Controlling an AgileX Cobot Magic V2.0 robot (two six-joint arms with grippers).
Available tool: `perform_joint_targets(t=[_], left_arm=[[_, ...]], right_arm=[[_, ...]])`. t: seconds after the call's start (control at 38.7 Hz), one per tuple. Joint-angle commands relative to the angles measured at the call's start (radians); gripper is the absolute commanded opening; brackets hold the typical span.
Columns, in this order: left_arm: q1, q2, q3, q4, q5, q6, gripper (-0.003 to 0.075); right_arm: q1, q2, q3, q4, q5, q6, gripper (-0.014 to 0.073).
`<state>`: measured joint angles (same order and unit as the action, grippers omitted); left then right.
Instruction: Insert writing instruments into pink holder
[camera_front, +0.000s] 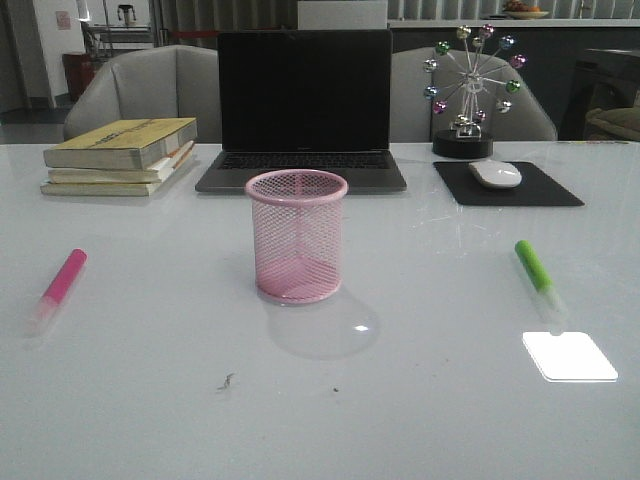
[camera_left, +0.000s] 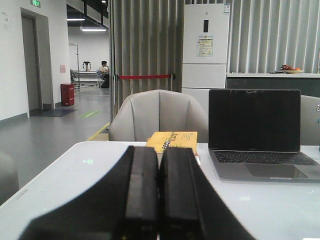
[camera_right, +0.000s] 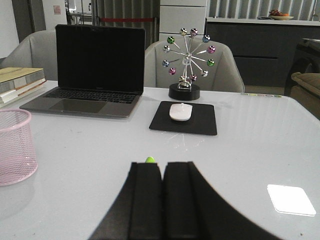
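A: How is the bench (camera_front: 150, 400) laid out, from the biggest thing down?

B: A laptop (camera_front: 303, 105) and a stack of books (camera_front: 120, 157) are seen at the back, with a mouse (camera_front: 495, 174) on its pad. The pink holder (camera_front: 296, 236) stands upright at the middle, empty. The pink marker (camera_front: 58, 285) lies flat well to its left, the green marker (camera_front: 535, 272) well to its right.

A: And the claws?

B: Both are pressed together with nothing between them: the left claw (camera_left: 159, 192) is pointed toward the books, and the right claw (camera_right: 161, 200) has the green marker's tip (camera_right: 149, 160) showing just past its fingers.

A: What is called for first?

B: Probably, a claw should be parted, lowered over the nearer marker's middle, and closed across its width. The marker would then be tipped upright above the rim, so the mesh is not knocked.
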<state>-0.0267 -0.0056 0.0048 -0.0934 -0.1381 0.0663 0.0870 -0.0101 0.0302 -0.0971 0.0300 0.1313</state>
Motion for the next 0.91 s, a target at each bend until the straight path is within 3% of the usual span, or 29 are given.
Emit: perform_joint_targets(t=[0.0,0.23,0.41,0.54,0.88], left_arm=[[-0.001,-0.02,0.003,-0.008,-0.103,-0.008,0.0099],[-0.001,-0.02,-0.056,-0.008,-0.209,-0.008,0.0099],[-0.001,0.018,-0.252,0.029,-0.131,-0.008,0.0099],[-0.001,0.129,-0.425,0.067,-0.049,-0.008,0.0099],[-0.001,0.539,-0.693,0.067,0.122,-0.008,0.0104]], right_arm=[[-0.001,-0.019,0.001,-0.005,-0.108,-0.002,0.0058],[-0.001,-0.019,-0.075,-0.004,-0.298,0.001,0.0058],[-0.001,0.02,-0.313,-0.004,-0.112,0.001,0.0059],[-0.001,0.165,-0.479,-0.005,-0.022,0.001,0.0059],[-0.001,0.666,-0.745,-0.005,-0.022,0.001,0.0059]])
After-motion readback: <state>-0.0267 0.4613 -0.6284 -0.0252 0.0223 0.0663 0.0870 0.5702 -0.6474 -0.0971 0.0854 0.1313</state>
